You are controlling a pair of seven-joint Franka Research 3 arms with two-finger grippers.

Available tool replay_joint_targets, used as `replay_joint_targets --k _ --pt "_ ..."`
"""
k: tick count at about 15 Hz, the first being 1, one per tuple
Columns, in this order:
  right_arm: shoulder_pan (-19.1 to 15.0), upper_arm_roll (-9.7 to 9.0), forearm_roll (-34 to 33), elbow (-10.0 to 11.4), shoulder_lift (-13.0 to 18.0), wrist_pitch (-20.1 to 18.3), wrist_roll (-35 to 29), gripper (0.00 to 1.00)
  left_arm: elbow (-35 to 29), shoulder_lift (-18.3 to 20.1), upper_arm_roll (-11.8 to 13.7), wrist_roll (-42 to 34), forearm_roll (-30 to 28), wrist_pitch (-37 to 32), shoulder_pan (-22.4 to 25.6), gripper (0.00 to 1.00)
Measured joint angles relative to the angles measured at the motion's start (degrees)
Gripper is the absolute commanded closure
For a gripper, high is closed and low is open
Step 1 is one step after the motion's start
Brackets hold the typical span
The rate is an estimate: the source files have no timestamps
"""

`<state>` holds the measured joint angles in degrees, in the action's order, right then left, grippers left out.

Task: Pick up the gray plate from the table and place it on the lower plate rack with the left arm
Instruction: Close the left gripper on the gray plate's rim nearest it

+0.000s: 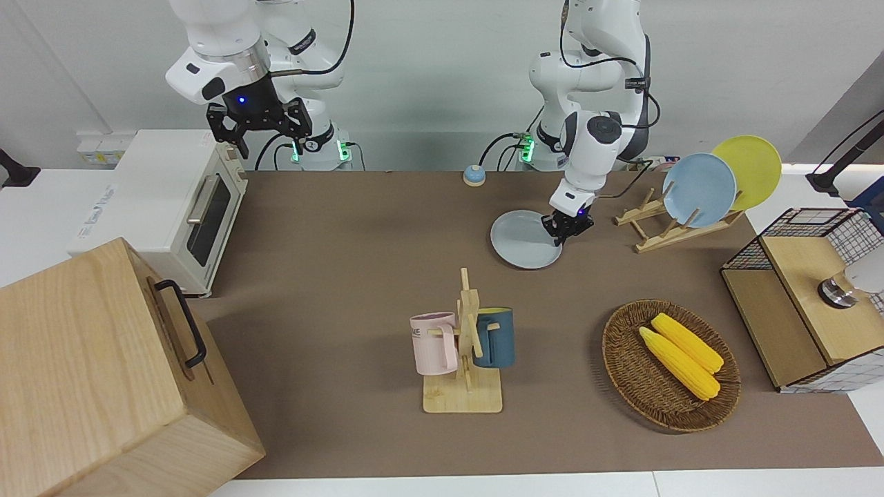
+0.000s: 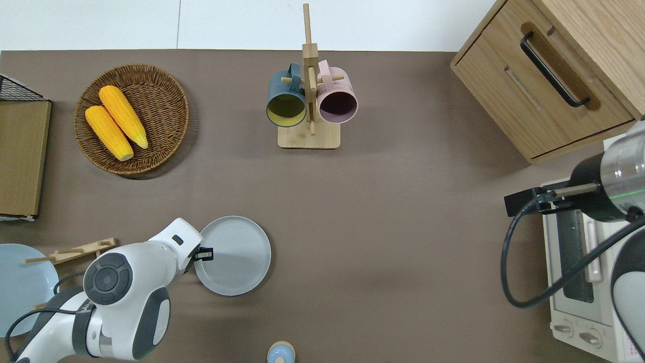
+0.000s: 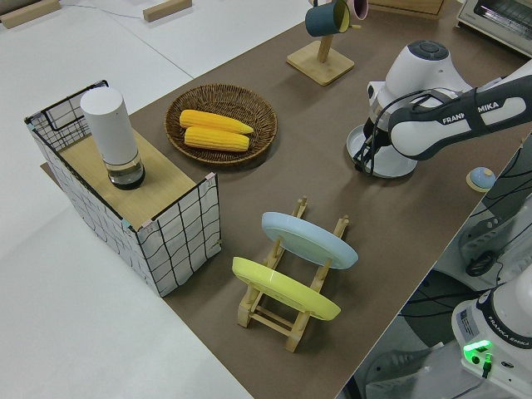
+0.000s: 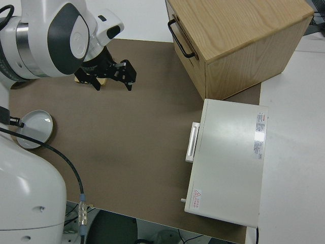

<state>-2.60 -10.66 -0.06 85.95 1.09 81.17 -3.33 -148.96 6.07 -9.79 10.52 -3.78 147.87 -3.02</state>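
Observation:
The gray plate (image 1: 521,241) (image 2: 237,257) (image 4: 34,127) lies flat on the brown table (image 1: 345,276), nearer the robots than the mug stand. My left gripper (image 1: 568,230) (image 2: 204,253) is down at the plate's rim, on the side toward the left arm's end of the table. The lower plate rack (image 1: 652,238) (image 3: 287,320) stands beside the plate, toward the left arm's end. It holds a sky-blue plate (image 1: 699,188) and a yellow plate (image 1: 749,169) on edge. My right gripper (image 1: 262,134) is parked and open.
A wooden mug stand (image 1: 464,359) with a pink and a blue mug stands mid-table. A wicker basket (image 1: 621,366) holds two corn cobs. A wire-sided box (image 1: 794,304), a white toaster oven (image 1: 173,207), a wooden drawer box (image 1: 103,373) and a small bell (image 1: 474,175) are also there.

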Motion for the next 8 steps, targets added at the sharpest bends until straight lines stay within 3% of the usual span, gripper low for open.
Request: replay_joint_targets --k 8 --pt "0.00 0.00 0.00 0.00 0.00 0.00 0.00 0.013 0.47 0.56 1.09 0.05 0.00 -1.89 0.05 1.00"
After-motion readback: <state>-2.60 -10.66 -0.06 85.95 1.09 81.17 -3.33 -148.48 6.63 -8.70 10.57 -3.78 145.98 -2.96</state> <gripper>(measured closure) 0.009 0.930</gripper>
